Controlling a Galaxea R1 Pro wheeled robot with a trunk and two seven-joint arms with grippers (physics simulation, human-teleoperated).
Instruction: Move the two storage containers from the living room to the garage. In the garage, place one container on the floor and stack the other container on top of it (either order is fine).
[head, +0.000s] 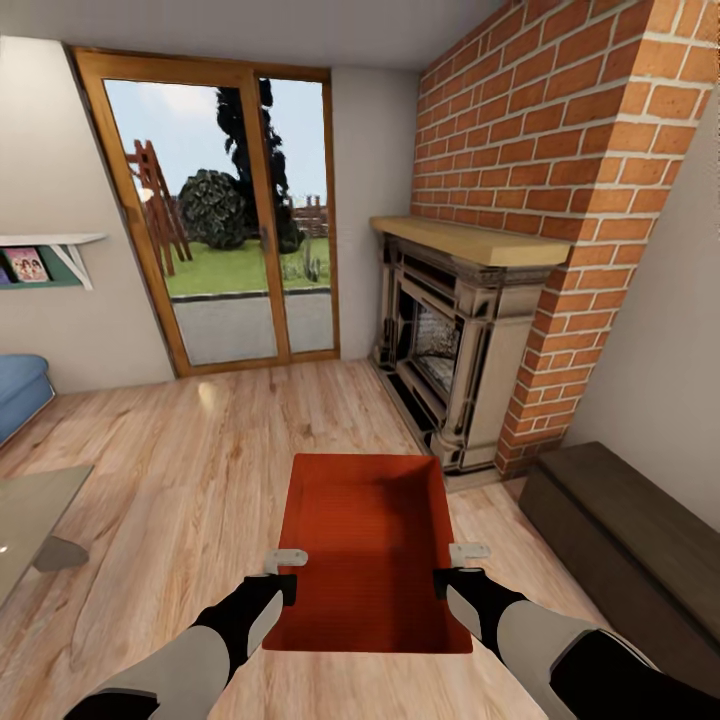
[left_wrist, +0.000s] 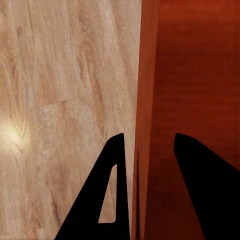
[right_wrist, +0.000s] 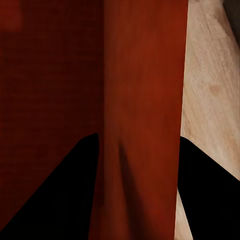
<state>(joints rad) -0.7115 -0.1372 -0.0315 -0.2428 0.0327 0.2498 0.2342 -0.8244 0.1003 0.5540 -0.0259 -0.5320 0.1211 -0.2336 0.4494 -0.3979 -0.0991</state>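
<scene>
Step in hand: carrying one storage container (head: 370, 540) through living room, garage not reached. Left end effector (head: 281, 572) clamps left wall; right end effector (head: 458, 570) clamps right wall. Container held above wood floor (head: 180, 480), near fireplace (head: 450, 350). Next: drive base toward garage, keep both grips level.

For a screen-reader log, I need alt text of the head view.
Both grippers, left and right, clasp the side walls of an orange-red bin above a wood floor. Ahead are glass doors and a brick fireplace.
</scene>
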